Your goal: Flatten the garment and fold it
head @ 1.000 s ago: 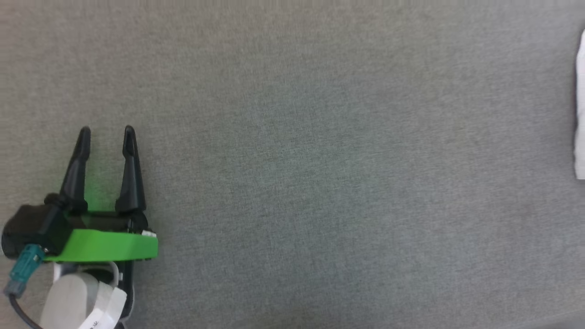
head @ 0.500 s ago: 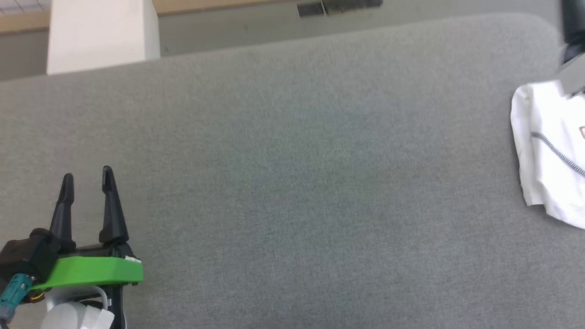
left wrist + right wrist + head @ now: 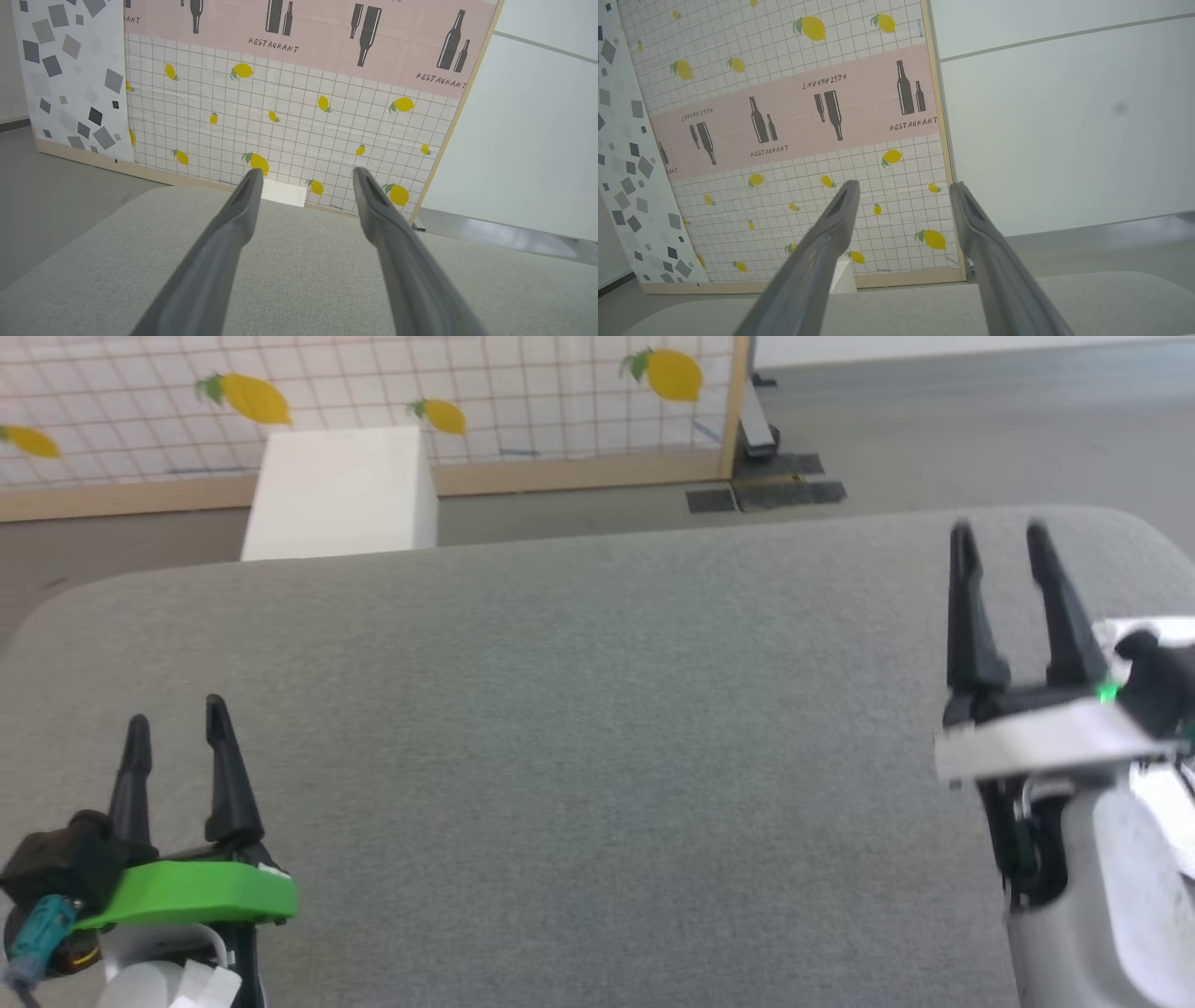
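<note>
Grey woven fabric covers the table (image 3: 597, 756), whose far corners are rounded. Past its far edge lies grey floor (image 3: 934, 420), and a white box (image 3: 341, 490) stands just behind the table, left of centre. Behind the box is a screen (image 3: 485, 392) printed with a white grid and yellow lemons. The wrist views show a pink band (image 3: 327, 42) across it, with dark bottles and the word RESTAURANT, and a panel (image 3: 60, 70) of grey squares to its left. A wooden post (image 3: 738, 401) ends the screen on the right, with dark mats (image 3: 766, 495) at its foot and a plain white wall (image 3: 1064, 116) beyond.

Over the near left of the table is the left gripper (image 3: 177, 711), pointing far, on a green collar (image 3: 196, 891) with a teal plug (image 3: 37, 933) at its left. Its jaws stand wide apart with nothing between them; in its wrist view the fingers (image 3: 219, 261) frame bare fabric and the box.

At the right, and farther out, is the right gripper (image 3: 999, 529), its tips close to the table's far edge. It sits on a white collar (image 3: 1036, 747) beside a small green light (image 3: 1108, 693). Its jaws are also spread wide and hold nothing.

A sliver of white at the right edge, just behind the right gripper's body, may be the shirt (image 3: 1172, 627); too little shows to tell.
</note>
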Motion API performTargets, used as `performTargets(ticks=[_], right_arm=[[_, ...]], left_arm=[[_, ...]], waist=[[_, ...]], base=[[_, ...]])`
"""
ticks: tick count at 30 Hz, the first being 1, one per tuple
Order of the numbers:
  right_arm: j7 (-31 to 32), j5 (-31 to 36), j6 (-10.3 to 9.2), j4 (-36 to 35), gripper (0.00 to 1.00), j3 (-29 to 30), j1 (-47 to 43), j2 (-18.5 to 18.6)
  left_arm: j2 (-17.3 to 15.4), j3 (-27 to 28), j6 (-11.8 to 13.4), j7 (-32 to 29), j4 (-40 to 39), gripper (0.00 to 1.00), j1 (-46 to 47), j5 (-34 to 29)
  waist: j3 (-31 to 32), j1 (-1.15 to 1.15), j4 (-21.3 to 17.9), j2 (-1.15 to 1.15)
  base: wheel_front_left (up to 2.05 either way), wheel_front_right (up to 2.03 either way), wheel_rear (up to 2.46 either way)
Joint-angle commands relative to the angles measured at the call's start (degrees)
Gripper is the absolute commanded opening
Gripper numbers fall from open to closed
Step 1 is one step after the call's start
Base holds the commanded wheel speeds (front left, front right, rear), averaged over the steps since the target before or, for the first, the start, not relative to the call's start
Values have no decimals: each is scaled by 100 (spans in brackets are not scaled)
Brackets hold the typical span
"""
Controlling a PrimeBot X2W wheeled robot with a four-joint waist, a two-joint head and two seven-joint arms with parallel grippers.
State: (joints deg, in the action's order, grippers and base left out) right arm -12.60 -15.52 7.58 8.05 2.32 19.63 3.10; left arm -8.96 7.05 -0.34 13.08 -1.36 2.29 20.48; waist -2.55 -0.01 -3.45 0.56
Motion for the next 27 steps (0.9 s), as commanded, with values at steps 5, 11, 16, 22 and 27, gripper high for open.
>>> performTargets(ticks=[5, 11, 16, 22, 27], right_arm=[[-203, -65, -9, 204, 100, 6, -750, -20], [-236, 219, -9, 350, 100, -36, -1226, -21], [-238, 437, -9, 336, 100, -94, -1489, -22], [-239, 699, -9, 403, 100, -98, -1736, -22], [-240, 733, -9, 465, 100, -98, -1751, -22]], left_arm=[[65, -196, 40, -67, 196, 100, -33, -99], [79, -534, 8, -98, 455, 100, -49, -329], [107, -846, -13, -66, 710, 100, -74, -566], [211, -1153, 31, 63, 1069, 100, -108, -793], [255, -1177, 98, 126, 1185, 100, -126, -827]], waist=[[366, 1, 399, -55], [440, 1, 435, -55], [428, 1, 422, -55], [410, 1, 415, -55], [394, 1, 390, -55]], base=[[0, 0, 0], [0, 0, 0], [0, 0, 0], [0, 0, 0], [0, 0, 0]])
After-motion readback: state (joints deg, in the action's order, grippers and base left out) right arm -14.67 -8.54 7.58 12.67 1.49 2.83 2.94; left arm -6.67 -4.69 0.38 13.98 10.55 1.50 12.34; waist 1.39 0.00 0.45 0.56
